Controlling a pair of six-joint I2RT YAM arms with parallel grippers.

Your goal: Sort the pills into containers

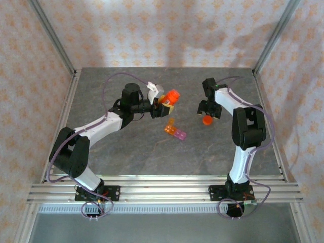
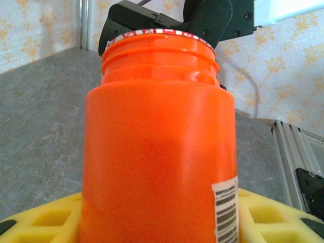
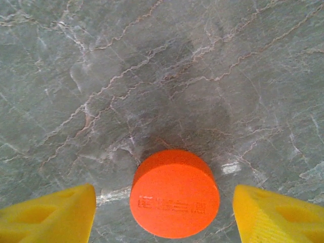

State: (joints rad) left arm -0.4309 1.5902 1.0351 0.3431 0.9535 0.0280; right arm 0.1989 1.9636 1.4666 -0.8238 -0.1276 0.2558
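Nearest the tabletop's [image 1: 131, 157] front edge, about midway across, lies the containers [image 1: 174, 131] strip, its pink end nearer than its orange end. Farther back on the right, an orange cap [image 3: 174, 193] lies flat between the right gripper's [image 1: 208, 114] spread yellow fingers [image 3: 55, 212], with a gap on each side. Farthest back, the left gripper [image 1: 165, 107] clamps an orange pill bottle [image 2: 157, 152], threaded neck bare, just beyond the strip.

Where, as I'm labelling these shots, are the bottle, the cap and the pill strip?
Bottle [image 2: 157, 152]: left wrist view, its side.
Cap [image 3: 174, 194]: right wrist view, its top.
Pill strip [image 1: 174, 131]: top view, its middle.
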